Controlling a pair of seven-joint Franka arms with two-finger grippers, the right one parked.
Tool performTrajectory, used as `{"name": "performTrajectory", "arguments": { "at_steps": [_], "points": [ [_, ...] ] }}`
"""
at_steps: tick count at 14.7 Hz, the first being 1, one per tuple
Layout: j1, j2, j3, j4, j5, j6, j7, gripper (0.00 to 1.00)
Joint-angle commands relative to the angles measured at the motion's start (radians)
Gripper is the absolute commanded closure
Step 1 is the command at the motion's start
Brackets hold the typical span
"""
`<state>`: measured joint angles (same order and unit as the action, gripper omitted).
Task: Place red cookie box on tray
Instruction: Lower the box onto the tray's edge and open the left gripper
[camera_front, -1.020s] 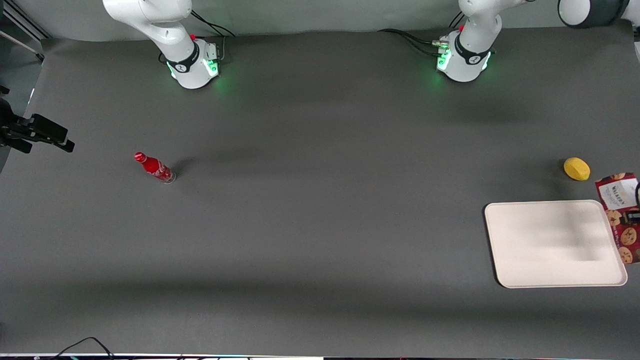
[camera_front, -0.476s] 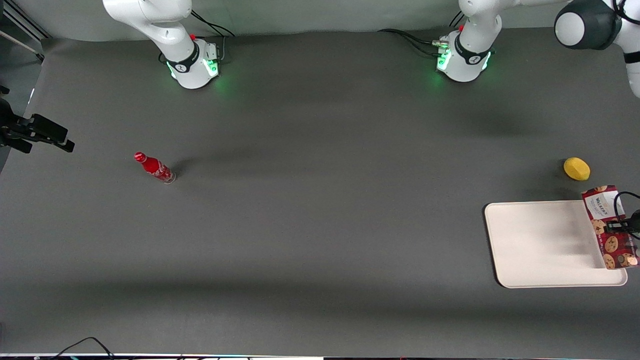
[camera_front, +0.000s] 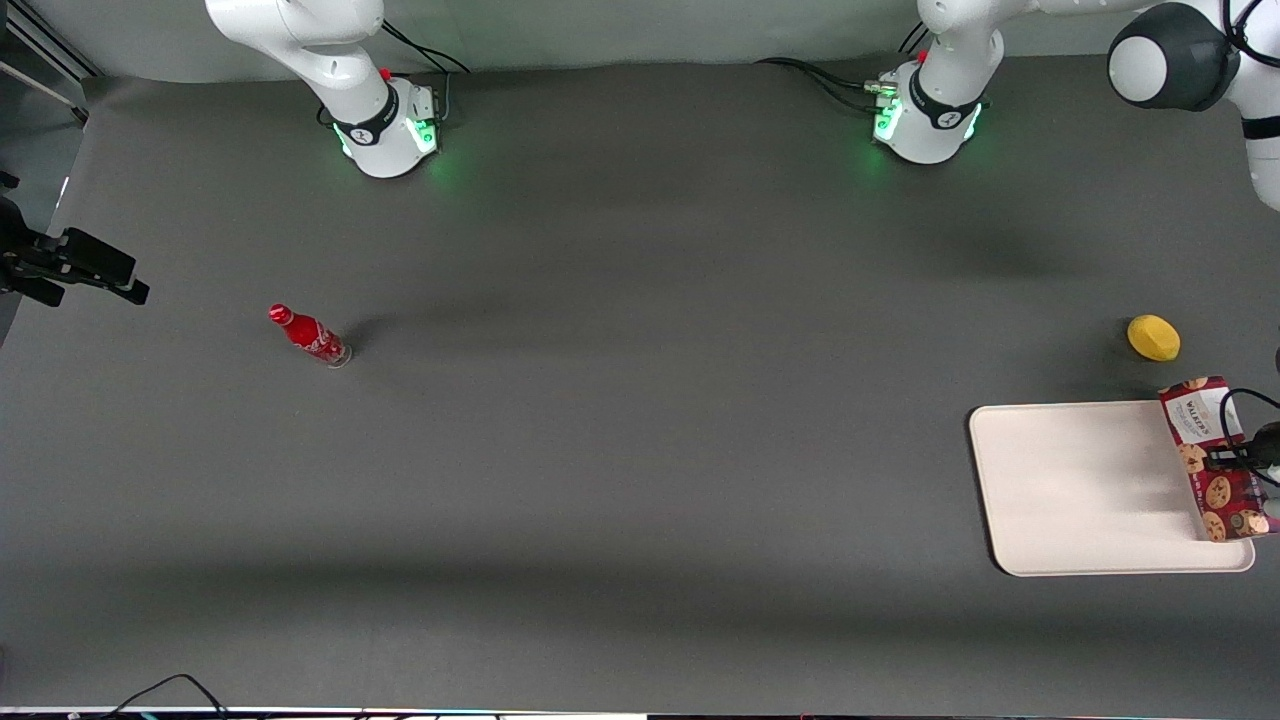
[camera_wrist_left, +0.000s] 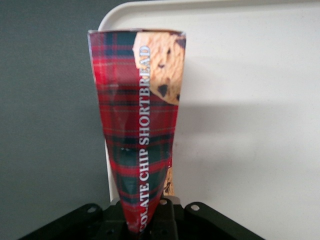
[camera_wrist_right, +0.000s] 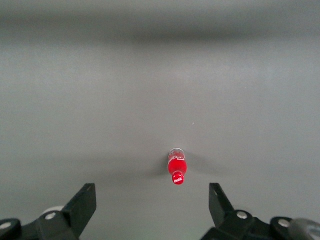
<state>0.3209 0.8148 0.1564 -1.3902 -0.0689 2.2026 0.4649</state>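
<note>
The red cookie box (camera_front: 1208, 456) is a long dark-red plaid carton with cookie pictures and a white label at the end farther from the front camera. It is turned on its narrow side over the edge of the cream-white tray (camera_front: 1080, 485) at the working arm's end. My left gripper (camera_front: 1236, 458) is shut on the box about halfway along it. In the left wrist view the box (camera_wrist_left: 137, 120) runs away from the gripper (camera_wrist_left: 145, 226), over the tray's rim (camera_wrist_left: 115, 20). I cannot tell whether the box touches the tray.
A yellow lemon-like object (camera_front: 1153, 337) lies on the dark table mat just farther from the front camera than the tray. A small red bottle (camera_front: 308, 335) stands toward the parked arm's end of the table.
The gripper has lowered the box over the tray's edge, and the box has turned onto its narrow side. In the last half second it shifted only slightly.
</note>
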Motion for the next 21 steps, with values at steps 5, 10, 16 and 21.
{"name": "performTrajectory", "arguments": {
  "at_steps": [5,10,16,21],
  "points": [
    [0.023,0.012,-0.021,0.02,-0.057,0.022,0.08,0.0],
    [0.02,-0.003,-0.021,0.022,-0.063,0.01,0.077,0.0],
    [-0.084,-0.205,-0.015,0.069,-0.038,-0.289,0.054,0.0],
    [-0.232,-0.422,-0.02,0.062,0.064,-0.611,-0.114,0.0]
  ]
}}
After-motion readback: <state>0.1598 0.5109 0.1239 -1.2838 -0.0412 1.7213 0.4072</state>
